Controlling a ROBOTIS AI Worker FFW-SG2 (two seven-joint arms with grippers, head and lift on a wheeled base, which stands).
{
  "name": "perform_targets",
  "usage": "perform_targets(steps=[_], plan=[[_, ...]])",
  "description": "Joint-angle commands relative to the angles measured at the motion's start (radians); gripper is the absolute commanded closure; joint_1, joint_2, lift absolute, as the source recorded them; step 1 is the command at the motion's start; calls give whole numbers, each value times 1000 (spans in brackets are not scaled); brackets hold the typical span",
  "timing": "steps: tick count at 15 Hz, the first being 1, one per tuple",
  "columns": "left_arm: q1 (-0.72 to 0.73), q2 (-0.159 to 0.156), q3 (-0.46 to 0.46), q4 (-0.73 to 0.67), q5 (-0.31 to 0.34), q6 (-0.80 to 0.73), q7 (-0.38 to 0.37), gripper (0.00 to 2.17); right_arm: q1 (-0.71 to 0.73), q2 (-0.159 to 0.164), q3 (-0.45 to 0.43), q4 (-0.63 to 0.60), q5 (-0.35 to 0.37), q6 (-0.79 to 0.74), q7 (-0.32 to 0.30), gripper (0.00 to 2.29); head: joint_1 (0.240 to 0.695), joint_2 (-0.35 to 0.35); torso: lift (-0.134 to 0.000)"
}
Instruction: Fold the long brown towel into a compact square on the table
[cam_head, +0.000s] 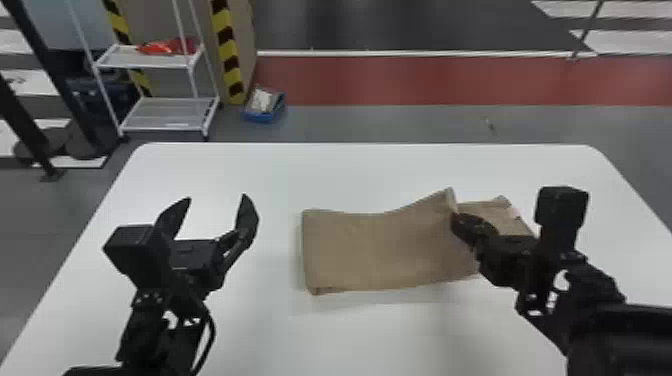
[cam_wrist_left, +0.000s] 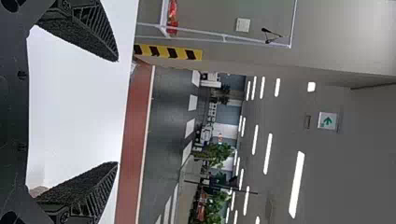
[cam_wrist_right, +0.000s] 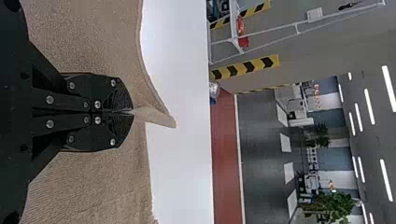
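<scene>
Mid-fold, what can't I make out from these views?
Head view: the part of the towel behind the right gripper, which hides it.
Head view: the towel's inner layers, covered by its top one.
Head view: the near side of the table, cut off by the bottom edge.

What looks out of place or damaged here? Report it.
The brown towel sits unevenly: its upper layer is pinched up in the right end effector, and the lower layer pokes out beyond. Likely mid-fold; no visible damage.
</scene>
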Motion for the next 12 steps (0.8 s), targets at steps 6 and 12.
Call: perform_targets(steps=[6,12], plan=[[8,1,10,-4,5,0,-6,87,-117,7,-78,-89,-26,214,26,1237,695,27,-123],[6,1,10,8,12,0,-15,87,-146,7,-178,66,-66,187,43,1237,695,-46,-123]])
